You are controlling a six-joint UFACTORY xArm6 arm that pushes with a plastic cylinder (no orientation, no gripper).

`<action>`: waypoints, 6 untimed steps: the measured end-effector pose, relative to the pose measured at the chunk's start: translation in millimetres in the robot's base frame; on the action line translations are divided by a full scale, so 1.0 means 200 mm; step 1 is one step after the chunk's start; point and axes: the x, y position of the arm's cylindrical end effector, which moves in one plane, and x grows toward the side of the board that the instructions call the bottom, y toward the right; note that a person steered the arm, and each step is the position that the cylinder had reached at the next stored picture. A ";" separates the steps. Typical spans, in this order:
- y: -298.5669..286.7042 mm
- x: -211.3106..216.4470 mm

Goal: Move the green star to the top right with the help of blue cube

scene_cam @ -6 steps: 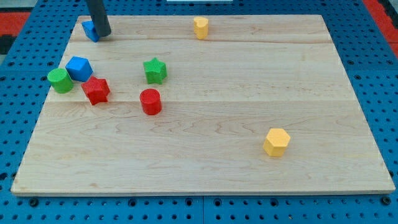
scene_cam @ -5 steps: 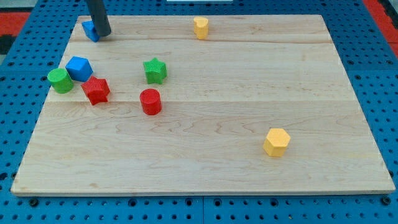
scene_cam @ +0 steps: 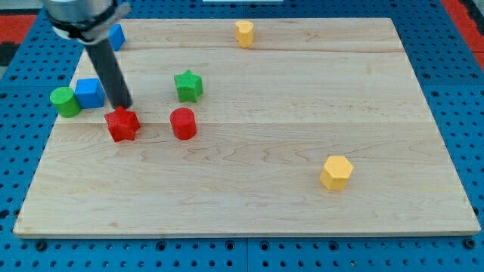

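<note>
The green star [scene_cam: 188, 85] lies at the upper left of the wooden board [scene_cam: 302, 136]. A blue cube [scene_cam: 90, 92] sits to its left, with a green cylinder [scene_cam: 65, 101] touching its left side. My tip [scene_cam: 123, 106] stands just right of the blue cube and just above the red star [scene_cam: 122, 125]. It is well left of the green star. A second blue block [scene_cam: 116, 35] lies at the board's top left corner, partly hidden by the rod.
A red cylinder [scene_cam: 182, 123] sits below the green star. A yellow block [scene_cam: 243, 33] lies at the top middle. A yellow hexagonal block [scene_cam: 336, 172] lies at the lower right. Blue pegboard surrounds the board.
My tip has moved from the top left corner down to between the blue cube and the red star. The blue cube, green cylinder and red star have shifted slightly.
</note>
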 end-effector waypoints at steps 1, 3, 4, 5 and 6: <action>-0.01 0.01; -0.23 0.07; -0.41 0.12; -0.65 0.12; -0.65 0.12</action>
